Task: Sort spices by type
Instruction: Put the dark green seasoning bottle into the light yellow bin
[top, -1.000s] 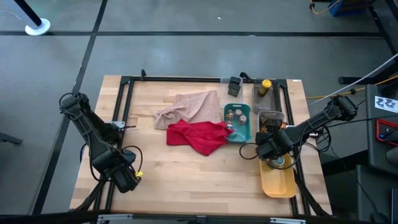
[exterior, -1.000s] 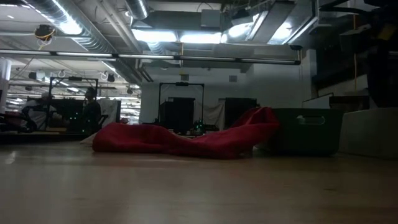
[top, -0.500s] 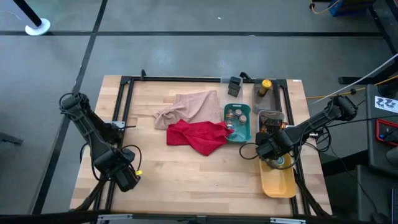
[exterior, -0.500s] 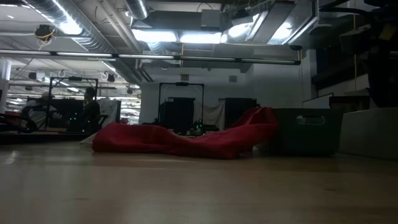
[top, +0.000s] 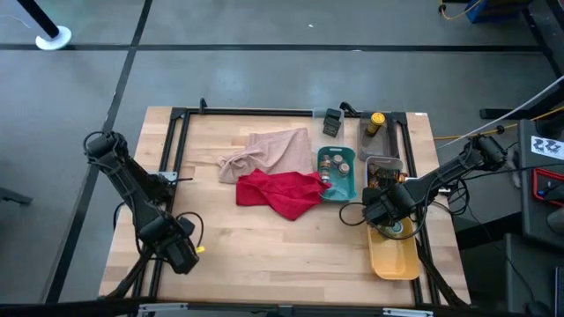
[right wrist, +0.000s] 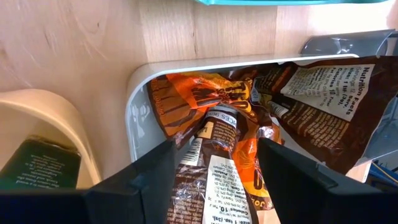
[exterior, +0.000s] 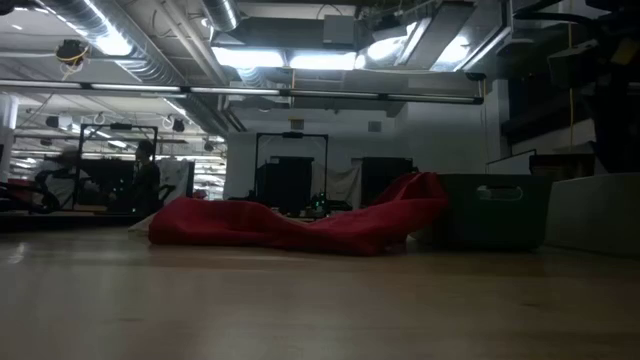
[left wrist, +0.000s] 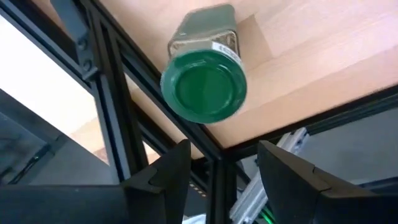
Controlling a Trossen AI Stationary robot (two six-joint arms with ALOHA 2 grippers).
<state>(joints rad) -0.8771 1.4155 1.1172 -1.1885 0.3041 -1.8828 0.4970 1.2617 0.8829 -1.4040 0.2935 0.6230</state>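
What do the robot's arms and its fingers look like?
Both arms are black and thin, made of jointed links. The left arm has a small yellow spot near its gripper. The right arm trails thin cables by its base. Each gripper's two fingers are dark, flat and angular.

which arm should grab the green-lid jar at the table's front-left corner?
Left. Its gripper is open right at the green-lid jar by the table corner; the right gripper is over the trays across the table.
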